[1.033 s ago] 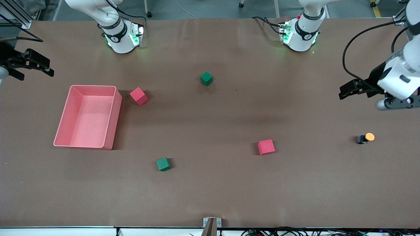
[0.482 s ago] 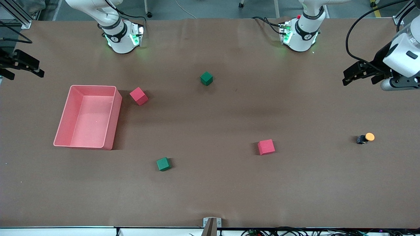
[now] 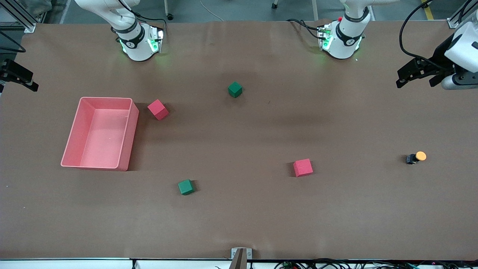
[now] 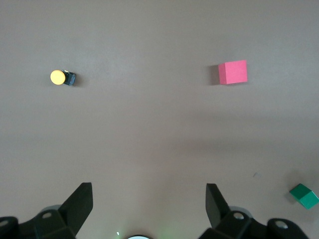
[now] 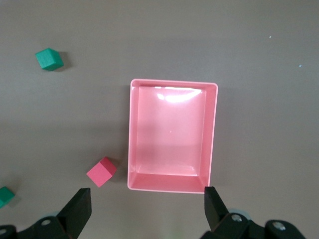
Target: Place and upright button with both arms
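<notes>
The button [image 3: 415, 157] lies on its side on the brown table [image 3: 239, 224] toward the left arm's end, orange cap turned to that edge, well apart from the left gripper [image 3: 417, 73], which hangs over the table near that end with its fingers [image 4: 79, 201] spread and nothing between them. The right gripper [image 3: 18, 74] hangs over the right arm's end with its fingers also spread and empty; the pink bin [image 5: 172, 137] sits close to it, with a red cube [image 5: 101, 172] just beside the bin.

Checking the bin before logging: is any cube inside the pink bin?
No, in the right wrist view the pink bin shows only its bare floor; the nearest red cube sits outside it.
</notes>
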### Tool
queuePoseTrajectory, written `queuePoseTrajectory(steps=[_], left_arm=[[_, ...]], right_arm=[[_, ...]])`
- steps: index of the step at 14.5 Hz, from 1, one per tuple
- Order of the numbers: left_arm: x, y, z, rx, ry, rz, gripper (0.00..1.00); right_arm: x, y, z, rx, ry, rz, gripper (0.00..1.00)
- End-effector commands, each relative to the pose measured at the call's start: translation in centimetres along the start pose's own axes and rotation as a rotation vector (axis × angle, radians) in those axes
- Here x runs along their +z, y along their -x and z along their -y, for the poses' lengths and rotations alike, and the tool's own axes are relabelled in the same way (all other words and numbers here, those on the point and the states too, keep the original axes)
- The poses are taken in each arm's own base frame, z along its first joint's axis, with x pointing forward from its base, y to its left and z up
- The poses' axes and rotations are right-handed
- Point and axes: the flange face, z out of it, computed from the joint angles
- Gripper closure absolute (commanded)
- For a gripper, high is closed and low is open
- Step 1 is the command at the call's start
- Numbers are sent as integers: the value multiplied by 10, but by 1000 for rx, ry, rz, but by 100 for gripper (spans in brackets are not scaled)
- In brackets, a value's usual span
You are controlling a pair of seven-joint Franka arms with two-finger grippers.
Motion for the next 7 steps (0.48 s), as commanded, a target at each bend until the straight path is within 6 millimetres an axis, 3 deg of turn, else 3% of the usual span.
queuePoseTrajectory(steps=[1,7], left_arm=[[-5,10,0,20,-16,-21,0],[-13,18,-2,55,-63,-26,0]], right_arm=[[-5,2,-4,-6,15,-17,0],[-3,2,7,-22,1,-5,0]])
